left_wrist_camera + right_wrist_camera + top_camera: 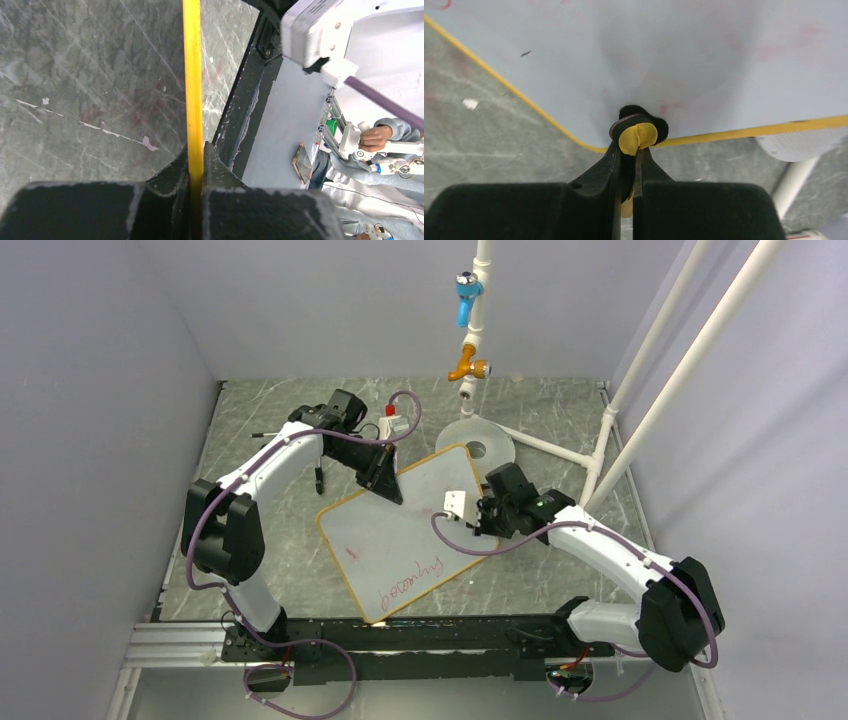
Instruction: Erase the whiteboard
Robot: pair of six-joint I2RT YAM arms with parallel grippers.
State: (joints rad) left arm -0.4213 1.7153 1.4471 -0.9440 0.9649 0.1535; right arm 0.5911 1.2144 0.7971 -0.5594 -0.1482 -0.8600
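The smooth whiteboard (395, 540), with round corners and a thin yellow rim, was held at a tilt over the grey stone-look table (250, 400). The left gripper (196, 150) pinched its rim. The right gripper (626, 150) squeezed a small yellow-and-black fuzzy eraser (638, 136) at the board's edge.

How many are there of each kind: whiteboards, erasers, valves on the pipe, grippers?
whiteboard: 1
eraser: 1
valves: 2, the blue valve and the orange valve
grippers: 2, the left gripper and the right gripper
total: 6
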